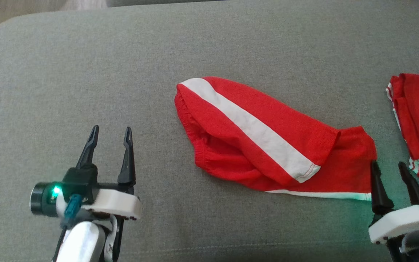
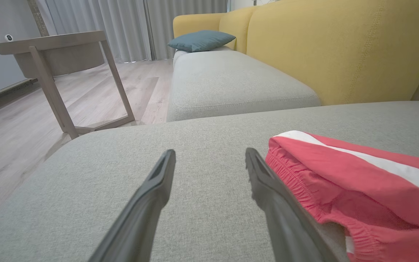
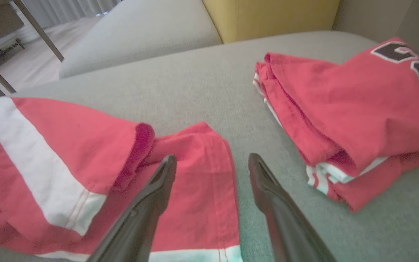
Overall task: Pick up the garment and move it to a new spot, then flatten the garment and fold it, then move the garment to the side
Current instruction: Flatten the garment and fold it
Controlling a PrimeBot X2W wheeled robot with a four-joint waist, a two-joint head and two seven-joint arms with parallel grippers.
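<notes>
My left fingers [image 1: 87, 151] sit left of the red shorts, spread wide and empty, above the grey fabric sofa cushion [image 1: 86, 72]. My right fingers [image 1: 378, 187], equally wide and holding nothing, sit at the right hem of the red shorts with a white stripe [image 1: 253, 131], which lie mid-cushion, apart from a folded red garment [image 1: 418, 109] on the right.

Soft, even light; faint shadows; head view slightly hazy; wrist views bend at edges.
</notes>
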